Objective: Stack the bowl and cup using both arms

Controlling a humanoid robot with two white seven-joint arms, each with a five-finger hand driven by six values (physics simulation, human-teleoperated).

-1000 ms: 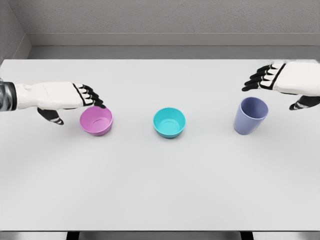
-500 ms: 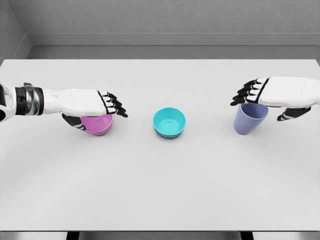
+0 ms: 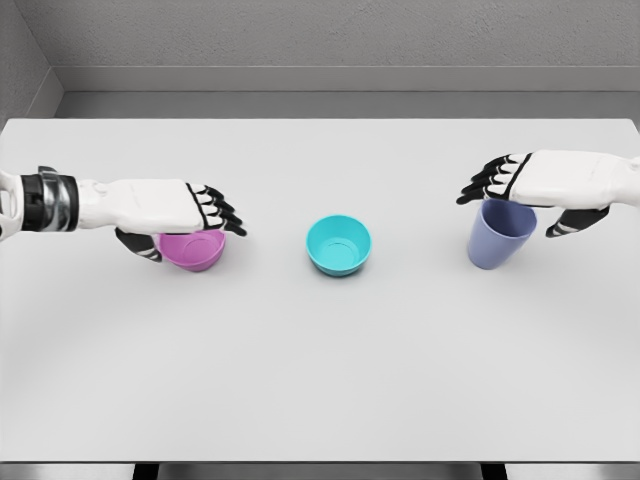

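A pink bowl (image 3: 192, 250) stands on the left of the white table (image 3: 320, 350), a teal bowl (image 3: 338, 244) in the middle, and a blue-violet cup (image 3: 497, 240) upright on the right. My left hand (image 3: 195, 214) lies palm-down over the pink bowl and hides its far rim. Its fingers stretch out flat to the right, and its thumb (image 3: 138, 246) hangs beside the bowl's left wall. My right hand (image 3: 520, 184) hovers over the cup's mouth with its fingers stretched to the left. Its thumb (image 3: 568, 224) is off to the cup's right. Neither hand closes on anything.
The table's far edge meets a grey wall (image 3: 340, 40). The near edge runs along the bottom of the view. Only the two bowls and the cup stand on the table.
The left hand moved right from beside the pink bowl to over it. The right hand came down and left until it covered the cup's mouth. Bowls and cup have not moved.
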